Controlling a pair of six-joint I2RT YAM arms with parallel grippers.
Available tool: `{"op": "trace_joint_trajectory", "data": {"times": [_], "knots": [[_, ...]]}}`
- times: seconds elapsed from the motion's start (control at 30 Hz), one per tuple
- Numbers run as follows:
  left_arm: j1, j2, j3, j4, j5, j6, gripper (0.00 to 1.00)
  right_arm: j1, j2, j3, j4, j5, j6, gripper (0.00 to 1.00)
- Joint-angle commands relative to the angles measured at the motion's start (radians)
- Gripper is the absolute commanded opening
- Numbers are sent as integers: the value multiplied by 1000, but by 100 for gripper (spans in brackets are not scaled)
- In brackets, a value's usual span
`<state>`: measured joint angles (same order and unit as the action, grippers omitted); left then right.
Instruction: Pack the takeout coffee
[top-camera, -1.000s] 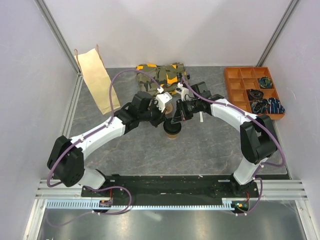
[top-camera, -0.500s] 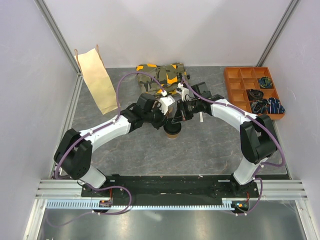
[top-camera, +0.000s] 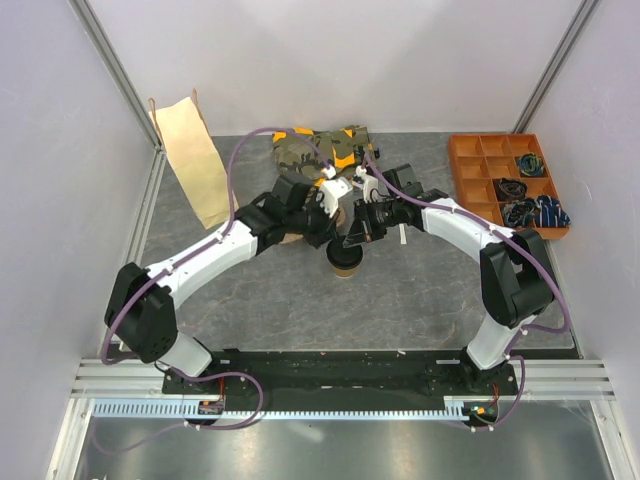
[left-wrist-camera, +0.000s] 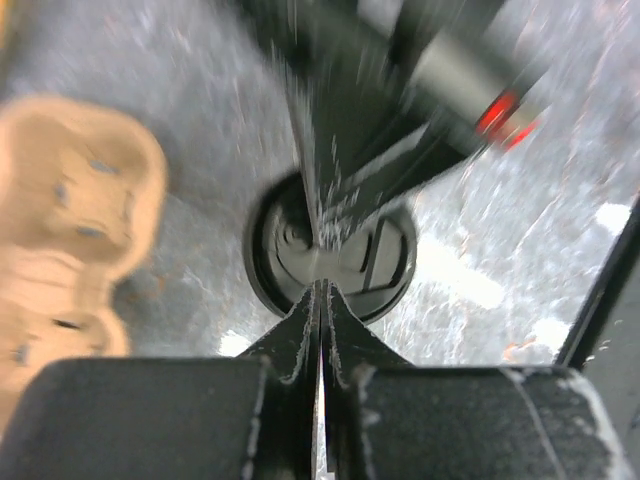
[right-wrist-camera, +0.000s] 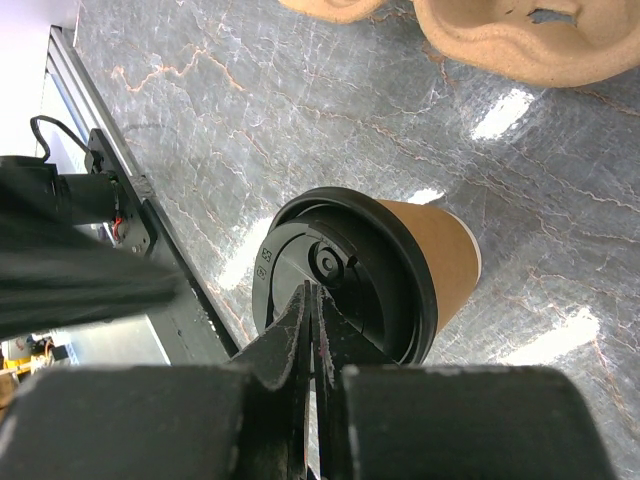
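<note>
Looking down, I see left gripper (left-wrist-camera: 320, 288) and right gripper (right-wrist-camera: 309, 292) both pinched closed, empty, above the takeout coffee (right-wrist-camera: 400, 255); pulp tray (left-wrist-camera: 70, 190) beside it.

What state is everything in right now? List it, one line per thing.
takeout coffee cup: upright on the table, not in the tray
black lid: on the cup
left gripper: shut, tips over the lid
right gripper: shut, tips over the lid
pulp cup tray: beside the cup, holes empty
paper bag: standing, tilted
orange organizer: some compartments filled, some empty
</note>
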<state>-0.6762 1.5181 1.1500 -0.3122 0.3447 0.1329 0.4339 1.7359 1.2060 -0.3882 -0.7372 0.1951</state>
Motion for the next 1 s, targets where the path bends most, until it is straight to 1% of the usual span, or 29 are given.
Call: {"op": "trace_joint_trajectory", "data": {"times": [0.0,0.1,0.23,0.4,0.53,0.67,0.77,0.83,0.87,0.93,0.97], "knots": [[-11,-19,151,-102,-13,55,7,2,34,-40,-74,90,-46,6],[-25,-18,140,-114,-27,102,9,0,40,-31,-74,87,-43,6],[-48,0,78,-99,-50,112,11,-1,51,-31,-74,82,-42,6],[-57,54,-24,-1,-70,103,11,0,54,-29,-74,81,-42,6],[-54,117,-78,9,-78,102,10,-1,60,-29,-77,81,-45,7],[-59,56,-72,-2,-53,88,9,-3,56,-25,-84,82,-51,7],[-60,28,-18,-45,-44,86,9,-4,57,-33,-83,79,-51,6],[-60,16,16,-65,-20,82,12,-3,54,-31,-84,70,-52,7],[-59,-4,22,-74,-12,71,19,-4,51,-29,-84,65,-51,8],[-59,-21,45,-87,22,54,28,-3,39,-17,-86,44,-51,11],[-57,-30,54,-102,36,30,35,-3,33,-11,-86,38,-46,12]]}}
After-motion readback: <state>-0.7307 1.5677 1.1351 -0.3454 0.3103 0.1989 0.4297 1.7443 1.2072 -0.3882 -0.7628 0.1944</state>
